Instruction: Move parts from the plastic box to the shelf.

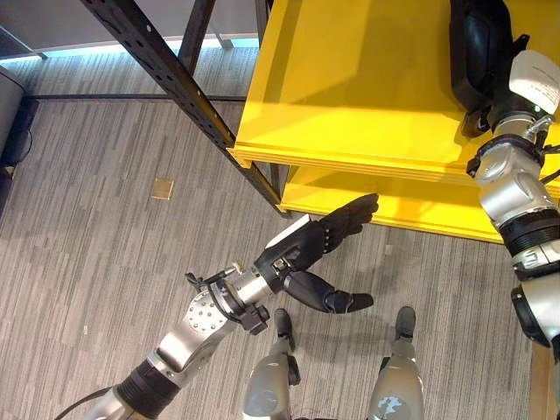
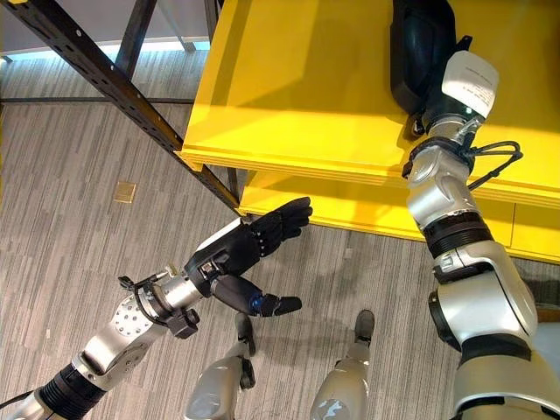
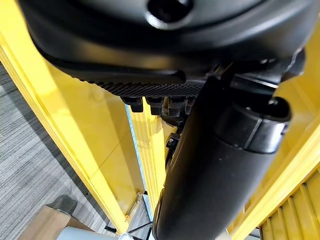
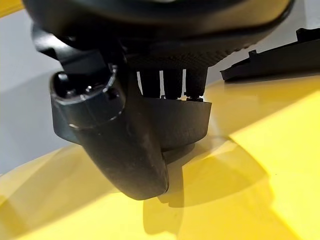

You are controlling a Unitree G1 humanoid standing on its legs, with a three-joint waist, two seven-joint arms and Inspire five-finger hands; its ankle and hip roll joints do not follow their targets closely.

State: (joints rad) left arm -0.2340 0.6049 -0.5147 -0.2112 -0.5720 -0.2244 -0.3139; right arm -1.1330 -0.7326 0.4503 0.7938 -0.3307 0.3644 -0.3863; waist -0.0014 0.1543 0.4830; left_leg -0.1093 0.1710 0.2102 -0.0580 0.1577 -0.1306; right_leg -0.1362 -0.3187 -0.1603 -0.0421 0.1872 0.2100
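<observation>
Yellow shelf (image 1: 350, 96) carries a black part (image 4: 172, 122), the right hand (image 2: 420, 52) clasping it between fingers and thumb; left hand (image 1: 328, 236) hangs relaxed, fingers straight.

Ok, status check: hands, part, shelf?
Right robot hand shut on black part, over yellow shelf. Left robot hand open, idle over the floor.

Count: two yellow shelf boards, upper (image 1: 367, 79) and lower (image 1: 420, 210). Two black parts: one under the right hand's fingers (image 4: 175, 125), one beyond those fingers (image 4: 280, 60). One small tan square on the floor (image 1: 163, 188).
</observation>
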